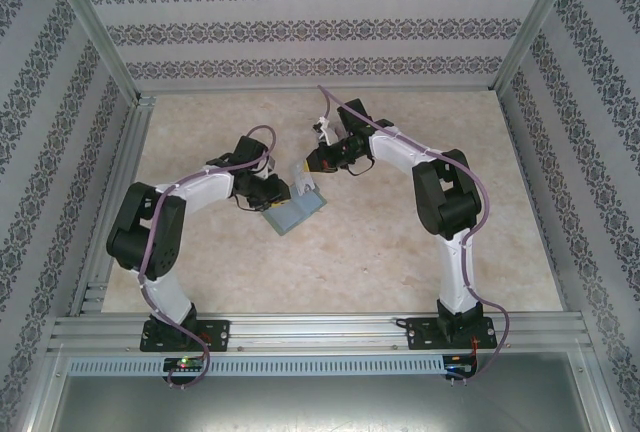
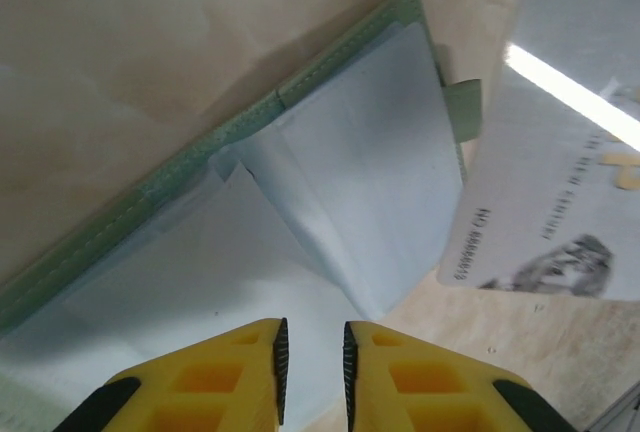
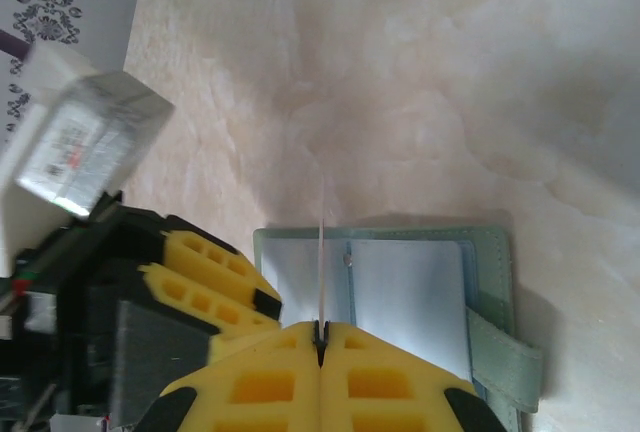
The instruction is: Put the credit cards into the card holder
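Right gripper [image 3: 321, 330] is clamping one credit card [image 2: 545, 207] edge-on above the open card holder [image 3: 410, 297], apparently lining it up with a sleeve. Left gripper [image 2: 312, 342], jaws narrowly apart, is pointing at the holder's inner panel, probably to steady it. The holder is sitting mid-worktop [image 3: 420, 92] between the arms.

Card holder [image 1: 297, 214] hemmed between left arm [image 1: 200, 192], right arm [image 1: 420, 167], held card [image 2: 560, 202] close by; surrounding table [image 1: 400, 272] free.
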